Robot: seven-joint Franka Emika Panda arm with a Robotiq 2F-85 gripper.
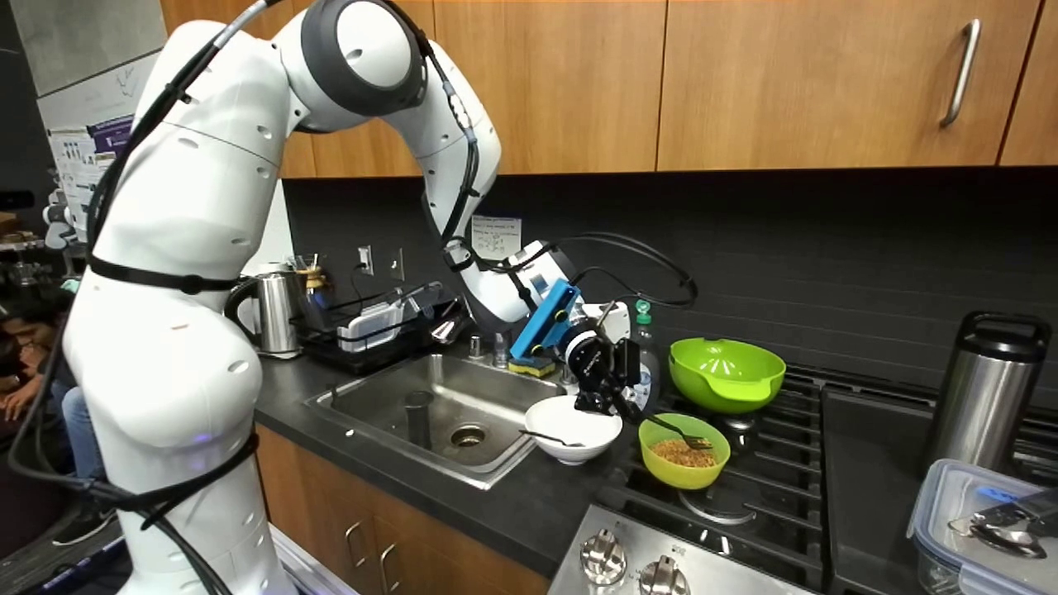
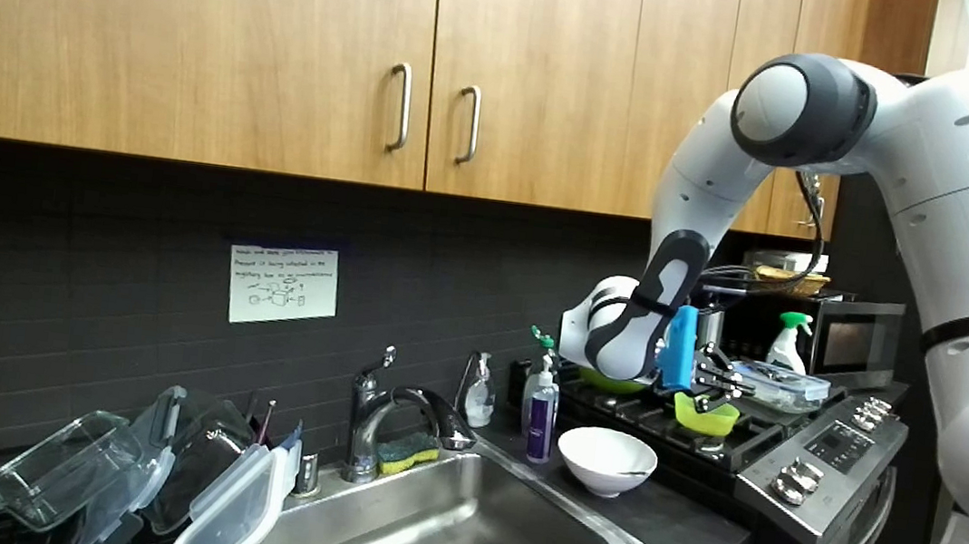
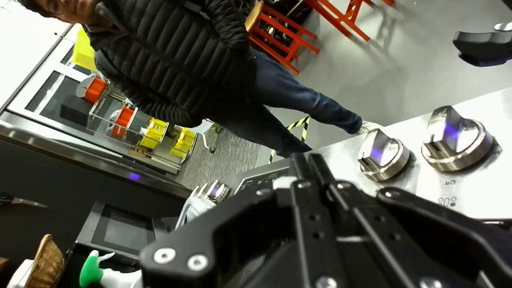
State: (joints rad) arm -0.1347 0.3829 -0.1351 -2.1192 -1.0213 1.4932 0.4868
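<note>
My gripper (image 1: 630, 406) hangs at the stove's edge beside a yellow-green bowl (image 1: 679, 477) that holds brown granules (image 1: 679, 454). Inside that bowl lies a dark fork (image 1: 698, 443); its handle runs up-left to my fingertips, and whether they grip it I cannot tell. In the wrist view the gripper (image 3: 307, 157) is shut, a narrow slit between its fingers and nothing visible in it. Just left of the gripper a white bowl (image 1: 570, 452) on the counter holds a dark utensil (image 1: 547, 436). Farther back sits a larger green bowl (image 1: 727, 392).
A steel sink (image 1: 413, 380) adjoins the white bowl. Soap bottles (image 2: 541, 415) stand behind it. On the stove are a steel flask (image 1: 984, 405) and a lidded plastic box (image 1: 959, 516). Knobs (image 3: 384, 156) line the stove front, where a person (image 3: 172, 60) stands.
</note>
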